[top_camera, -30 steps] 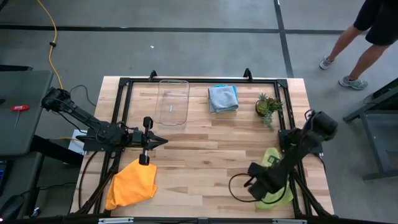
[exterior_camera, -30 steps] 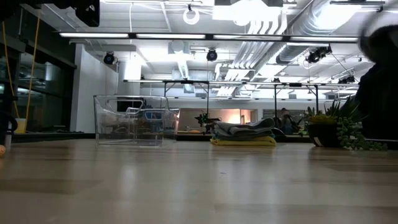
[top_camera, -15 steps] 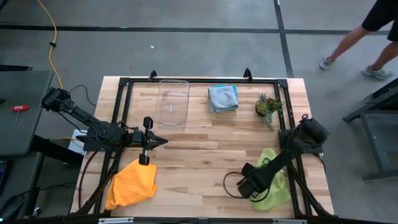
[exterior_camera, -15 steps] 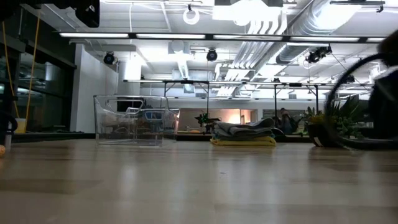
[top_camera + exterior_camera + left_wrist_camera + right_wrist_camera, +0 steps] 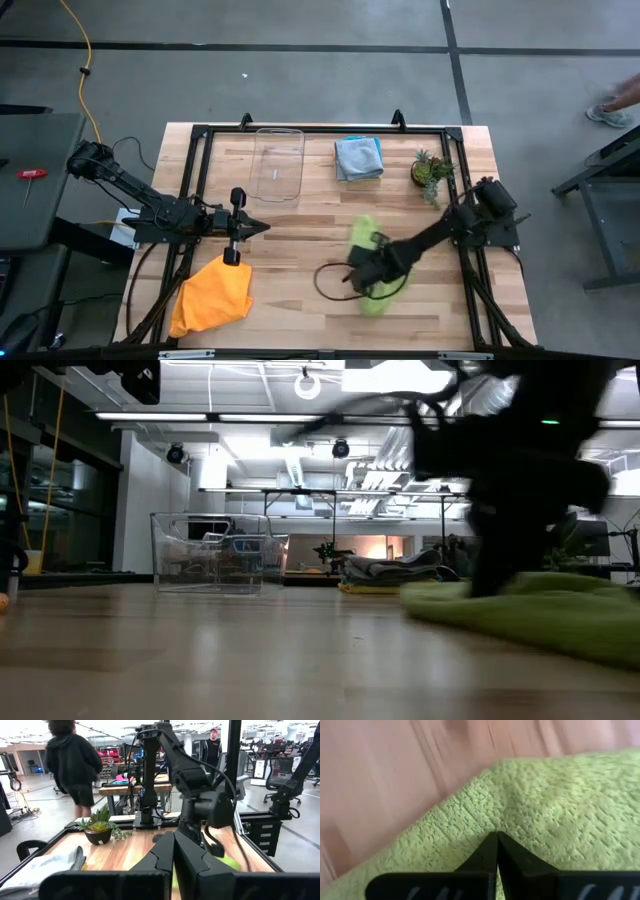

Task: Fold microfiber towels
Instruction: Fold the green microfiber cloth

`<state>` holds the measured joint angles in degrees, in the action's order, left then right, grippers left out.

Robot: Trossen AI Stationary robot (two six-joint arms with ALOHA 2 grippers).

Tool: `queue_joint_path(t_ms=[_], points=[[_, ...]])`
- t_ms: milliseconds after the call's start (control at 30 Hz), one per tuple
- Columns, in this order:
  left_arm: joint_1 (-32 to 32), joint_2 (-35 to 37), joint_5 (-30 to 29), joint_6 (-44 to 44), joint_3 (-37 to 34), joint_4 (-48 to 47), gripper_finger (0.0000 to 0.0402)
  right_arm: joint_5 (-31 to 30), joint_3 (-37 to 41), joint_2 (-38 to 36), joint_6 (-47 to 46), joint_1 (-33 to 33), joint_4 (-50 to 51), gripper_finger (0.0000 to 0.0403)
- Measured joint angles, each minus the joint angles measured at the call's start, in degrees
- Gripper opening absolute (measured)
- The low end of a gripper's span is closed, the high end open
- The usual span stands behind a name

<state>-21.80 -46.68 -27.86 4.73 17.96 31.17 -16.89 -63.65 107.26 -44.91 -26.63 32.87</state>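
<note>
Lime green towel (image 5: 366,262) sits under the right gripper (image 5: 362,282), whose fingers are pinched together on the cloth near the table's (image 5: 300,290) middle. Off to that gripper's left lies the orange towel (image 5: 212,295), just below the left gripper (image 5: 262,226), fingers closed on nothing. Farther back: the clear tray (image 5: 279,163), folded grey-blue towels (image 5: 358,158), potted plant (image 5: 431,171).

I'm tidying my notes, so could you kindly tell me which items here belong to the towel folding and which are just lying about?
Job:
lime green towel, under the right end effector
orange towel
folded towel stack

Lying about:
clear tray
potted plant
</note>
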Motion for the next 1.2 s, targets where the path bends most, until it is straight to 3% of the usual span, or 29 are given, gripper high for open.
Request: queue_joint_path(t_ms=[233, 400, 633, 900, 1033, 1200], points=[[0.0, 0.0, 0.0, 0.0, 0.0, -0.1, 0.0000, -4.6, 0.1, -0.8, 18.4, 5.5, -22.3, 0.0000], [0.0, 0.0, 0.0, 0.0, 0.0, -0.7, 0.0000, -7.1, -0.1, -6.6, 20.1, 5.7, -16.2, 0.0000], [0.0, 0.0, 0.0, 0.0, 0.0, -1.6, 0.0000, -7.7, -0.1, -14.9, 6.9, -1.1, 3.7, 0.0000], [0.0, 0.0, 0.0, -0.1, 0.0, -1.5, 0.0000, 0.5, -0.1, -15.4, -19.7, -12.3, 20.4, 0.0007], [0.0, 0.0, 0.0, -0.2, 0.0, -1.5, 0.0000, 2.0, -0.1, -14.0, -25.0, -16.5, 21.5, 0.0045], [0.0, 0.0, 0.0, -0.2, 0.0, -1.4, 0.0000, 2.5, 2.5, -12.7, -25.3, -18.7, 19.4, 0.0126]])
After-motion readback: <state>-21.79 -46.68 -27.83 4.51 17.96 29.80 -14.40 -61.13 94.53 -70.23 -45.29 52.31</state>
